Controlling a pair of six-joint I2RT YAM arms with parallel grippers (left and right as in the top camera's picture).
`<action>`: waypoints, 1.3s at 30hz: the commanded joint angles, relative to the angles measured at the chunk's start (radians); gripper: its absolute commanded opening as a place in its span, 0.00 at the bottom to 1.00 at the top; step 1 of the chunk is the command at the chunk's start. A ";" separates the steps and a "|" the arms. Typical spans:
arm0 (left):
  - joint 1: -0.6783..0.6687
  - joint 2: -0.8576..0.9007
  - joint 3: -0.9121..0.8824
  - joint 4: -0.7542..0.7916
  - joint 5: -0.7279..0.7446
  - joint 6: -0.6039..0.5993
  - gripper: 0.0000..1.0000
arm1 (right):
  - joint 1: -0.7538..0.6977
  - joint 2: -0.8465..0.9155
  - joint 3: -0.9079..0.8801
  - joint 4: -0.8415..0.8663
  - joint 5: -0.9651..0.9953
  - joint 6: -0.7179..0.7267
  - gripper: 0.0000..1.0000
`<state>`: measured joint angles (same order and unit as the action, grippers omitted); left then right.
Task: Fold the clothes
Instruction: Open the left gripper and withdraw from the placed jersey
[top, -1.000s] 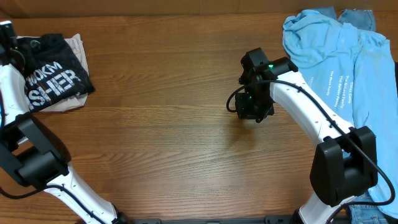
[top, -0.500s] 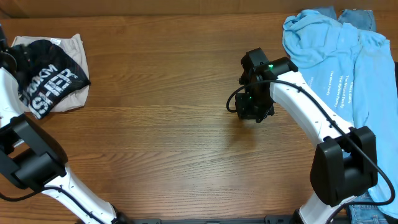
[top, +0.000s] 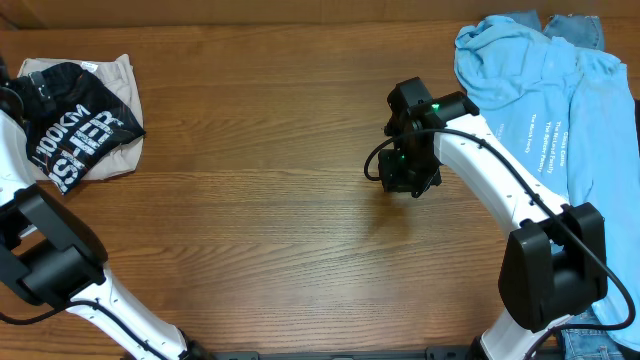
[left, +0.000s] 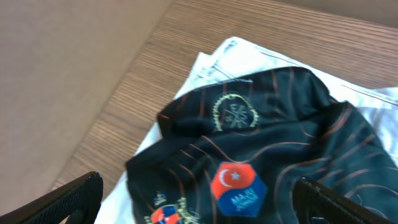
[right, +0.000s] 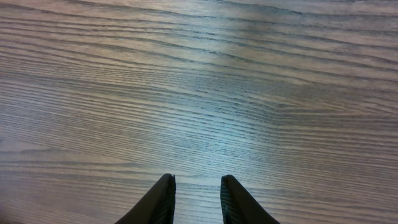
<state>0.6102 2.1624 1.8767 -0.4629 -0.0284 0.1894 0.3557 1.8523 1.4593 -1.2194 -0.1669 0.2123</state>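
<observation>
Fingers (left: 74, 198) of your left gripper (left: 196, 196) spread wide, empty, over the black shirt (top: 85, 130), upper left.
Your right gripper (right: 197, 180) hangs narrowly parted, empty, over the table (right: 199, 74).

Brown wood-grain table (top: 260, 200) fills most of the view. Plain tan surface (left: 62, 50) beyond the table's far left edge. Dark strip (top: 350, 353) along the table's near edge.

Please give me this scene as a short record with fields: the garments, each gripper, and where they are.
black shirt: compact bundle, far-left corner of table, lying on pale garment
light blue garments: loose heap, far right
left gripper: open, over black shirt, holding nothing
right gripper: narrowly open, empty, over bare wood near the middle
</observation>
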 joint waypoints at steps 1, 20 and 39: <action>-0.016 -0.019 0.013 -0.010 0.117 -0.011 1.00 | -0.004 -0.027 -0.005 0.006 0.009 0.000 0.28; -0.577 -0.292 0.013 -0.349 0.183 -0.071 1.00 | -0.019 -0.027 0.056 0.259 0.011 -0.035 1.00; -0.788 -0.518 -0.005 -0.805 0.246 -0.134 1.00 | -0.129 -0.300 0.089 0.092 0.167 0.066 1.00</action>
<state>-0.1814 1.7737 1.8759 -1.2575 0.1951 0.0761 0.2108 1.6905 1.5681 -1.1271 -0.0689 0.2352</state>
